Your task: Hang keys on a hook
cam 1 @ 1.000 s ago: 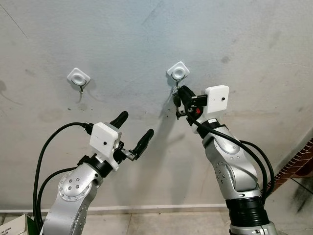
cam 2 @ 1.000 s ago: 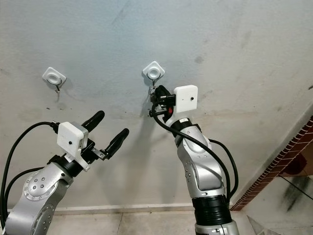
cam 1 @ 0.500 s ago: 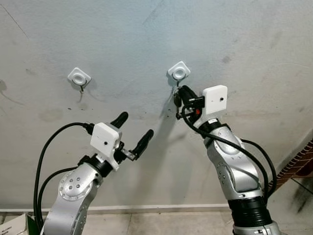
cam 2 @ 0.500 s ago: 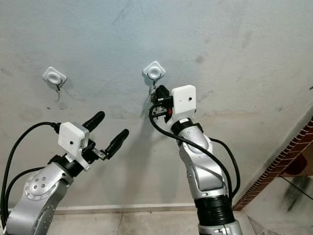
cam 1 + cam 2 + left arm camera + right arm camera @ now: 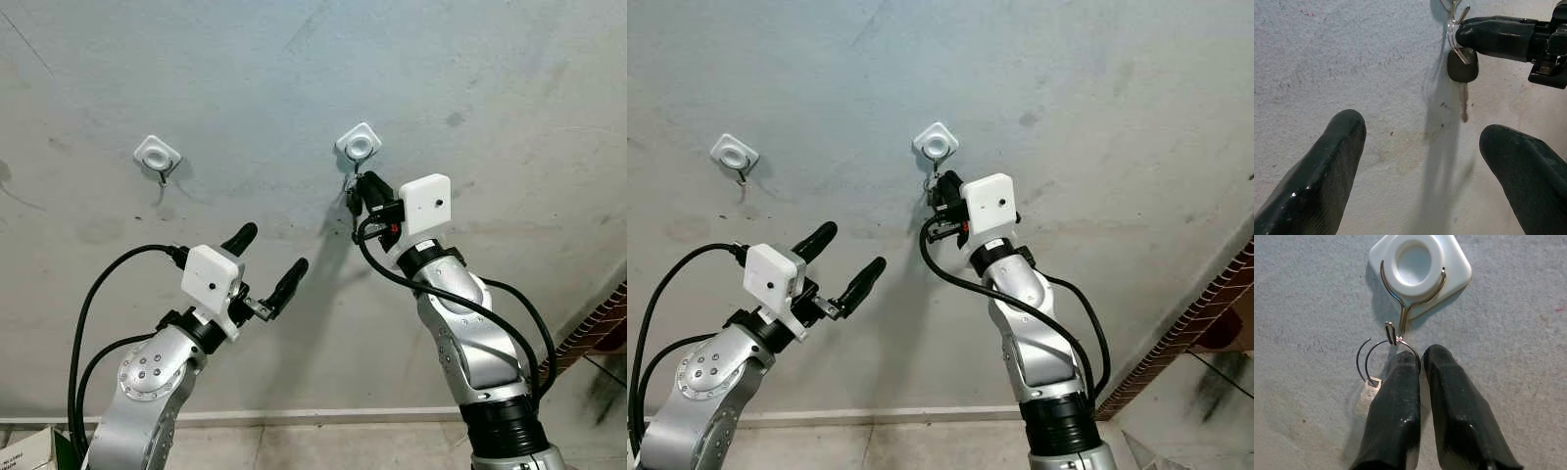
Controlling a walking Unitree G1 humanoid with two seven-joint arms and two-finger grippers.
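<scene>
Right wrist view: right claw (image 5: 1420, 364) still pinches key ring (image 5: 1382, 355) at hook (image 5: 1413, 289)

Two white wall hooks (image 5: 158, 154) (image 5: 359, 146), one key (image 5: 1463, 71) on one ring (image 5: 1392, 355), and two robot hands (image 5: 266, 262) (image 5: 364, 191).

My right gripper (image 5: 1418, 363) has turned slightly under the hook (image 5: 359, 147), my forearm leaning further over, with the keys (image 5: 1462, 66) now hanging there.
</scene>
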